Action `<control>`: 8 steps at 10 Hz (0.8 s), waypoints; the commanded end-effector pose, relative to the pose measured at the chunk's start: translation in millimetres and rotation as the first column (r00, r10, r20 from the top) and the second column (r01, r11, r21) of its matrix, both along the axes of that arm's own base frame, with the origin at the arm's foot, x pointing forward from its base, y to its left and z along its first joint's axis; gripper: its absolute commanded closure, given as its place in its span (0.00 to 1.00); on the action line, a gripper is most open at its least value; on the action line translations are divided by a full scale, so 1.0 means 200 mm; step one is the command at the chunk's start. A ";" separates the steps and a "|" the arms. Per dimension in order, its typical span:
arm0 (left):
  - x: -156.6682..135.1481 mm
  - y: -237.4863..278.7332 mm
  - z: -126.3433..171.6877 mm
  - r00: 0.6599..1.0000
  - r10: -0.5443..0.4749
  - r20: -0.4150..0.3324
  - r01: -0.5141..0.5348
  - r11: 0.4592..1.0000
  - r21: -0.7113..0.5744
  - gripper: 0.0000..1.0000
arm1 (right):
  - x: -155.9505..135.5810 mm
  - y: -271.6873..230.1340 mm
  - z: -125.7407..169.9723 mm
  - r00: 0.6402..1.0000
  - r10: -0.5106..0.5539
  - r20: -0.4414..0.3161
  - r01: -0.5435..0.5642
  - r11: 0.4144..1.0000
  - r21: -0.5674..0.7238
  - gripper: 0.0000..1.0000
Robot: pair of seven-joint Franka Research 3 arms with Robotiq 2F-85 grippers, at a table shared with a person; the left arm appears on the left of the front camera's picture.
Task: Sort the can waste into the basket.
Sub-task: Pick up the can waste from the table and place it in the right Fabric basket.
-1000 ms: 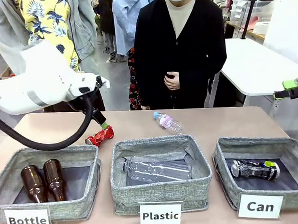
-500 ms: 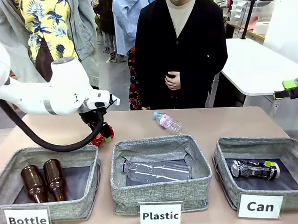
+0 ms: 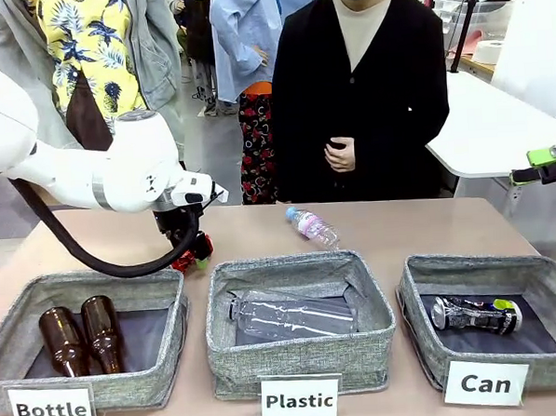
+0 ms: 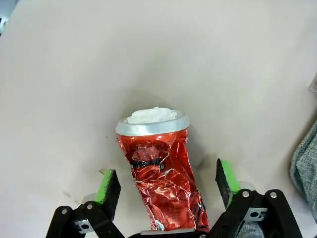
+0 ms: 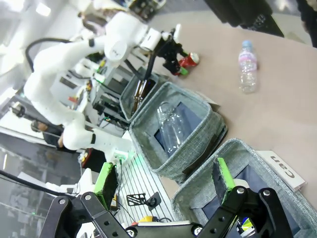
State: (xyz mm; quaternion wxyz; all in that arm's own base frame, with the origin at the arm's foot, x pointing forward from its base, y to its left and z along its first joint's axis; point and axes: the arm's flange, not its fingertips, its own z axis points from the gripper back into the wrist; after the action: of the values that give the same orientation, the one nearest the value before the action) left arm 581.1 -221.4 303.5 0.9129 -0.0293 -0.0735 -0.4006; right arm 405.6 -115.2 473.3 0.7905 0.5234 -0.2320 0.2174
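The left gripper (image 4: 167,181) straddles the red can (image 4: 156,168), which lies on the table (image 4: 74,74) just beyond the Bottle bin (image 3: 129,388). Its pads are spread, with gaps on both sides. The dark can (image 3: 475,314) lies in the basket (image 3: 423,345), and the right gripper (image 5: 166,181) is spread with nothing between its pads.

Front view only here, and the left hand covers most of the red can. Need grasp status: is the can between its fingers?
Observer: Yes. On the left wrist view, the red can lies lengthwise between the left hand's fingers.
Operator: Gripped?
Observer: Not yet. Both pads stand clear of it, with a gap on each side.
Operator: Right hand?
Observer: Its wrist view shows the right hand open, with nothing between its fingers.
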 end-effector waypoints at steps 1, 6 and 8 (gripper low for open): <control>0.01 -0.02 0.00 1.000 0.018 -0.004 -0.018 1.000 0.008 0.48 | 0.00 -0.01 0.01 1.000 0.017 0.015 -0.017 1.000 -0.003 0.00; 0.00 -0.02 0.02 1.000 0.012 0.010 -0.012 1.000 0.020 1.00 | 0.00 -0.01 0.01 1.000 0.017 0.015 -0.017 1.000 -0.003 0.00; 0.00 -0.01 0.03 1.000 0.016 0.021 -0.016 1.000 0.011 1.00 | 0.00 -0.01 0.01 1.000 0.017 0.015 -0.017 1.000 -0.003 0.00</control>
State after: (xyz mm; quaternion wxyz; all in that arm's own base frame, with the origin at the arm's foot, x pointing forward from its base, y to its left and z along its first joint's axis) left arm 581.4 -222.7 305.4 0.9132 -0.0278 -0.0740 -0.3997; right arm 405.6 -115.2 473.3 0.7905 0.5234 -0.2320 0.2175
